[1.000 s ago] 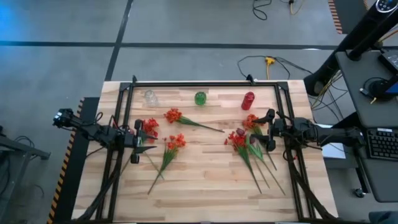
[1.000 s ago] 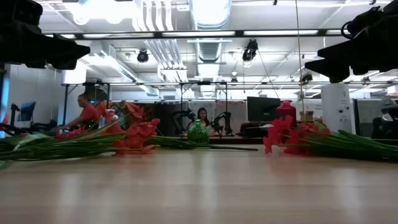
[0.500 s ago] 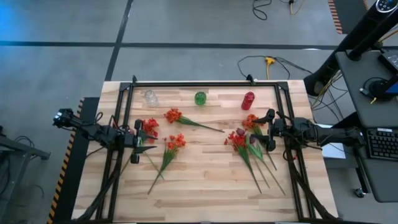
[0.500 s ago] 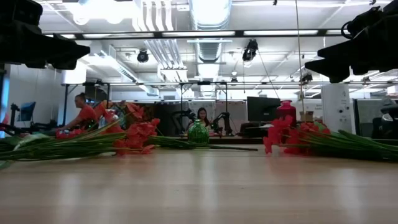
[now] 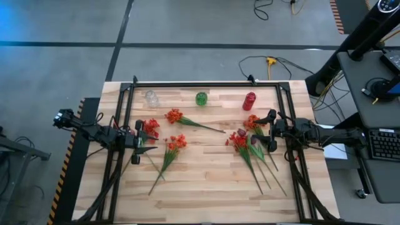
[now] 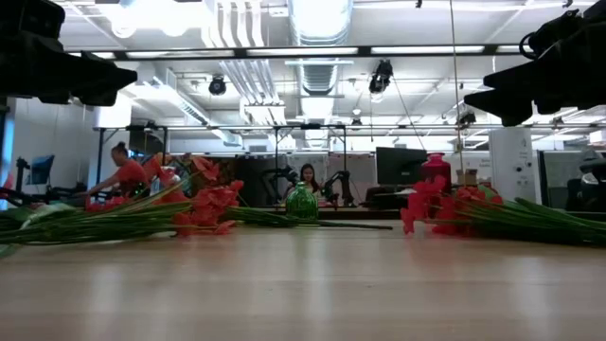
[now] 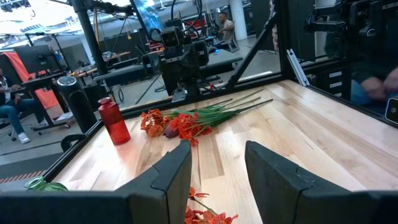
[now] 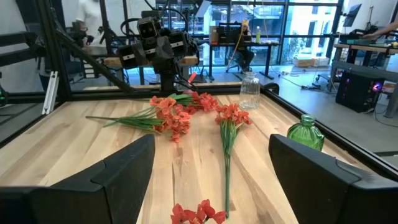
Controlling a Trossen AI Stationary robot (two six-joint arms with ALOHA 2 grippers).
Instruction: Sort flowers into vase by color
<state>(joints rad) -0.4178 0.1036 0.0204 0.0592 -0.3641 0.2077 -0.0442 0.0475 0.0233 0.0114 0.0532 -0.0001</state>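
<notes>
Lying scattered on the worktop (image 5: pixel 206 187), all flowers (image 5: pixel 174 145) remained unsorted; three vases (image 5: pixel 201 99) stood empty, left claw (image 5: pixel 139 135) and right claw (image 5: pixel 267 128) spread, holding nothing.

I see the wooden tabletop (image 5: pixel 206 187) carrying scattered flowers (image 5: pixel 175 143) in loose groups left, middle and right, with clear (image 5: pixel 150 97), green (image 5: pixel 201 99) and red vases (image 5: pixel 249 100) along its far edge.

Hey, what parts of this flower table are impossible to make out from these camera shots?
- Clear vase: high view, too small to tell if anything is inside.
- Green vase: left wrist view, cut off by the left gripper's own body.
- Flowers by the right gripper: high view, stems overlap, so the count is unclear.
</notes>
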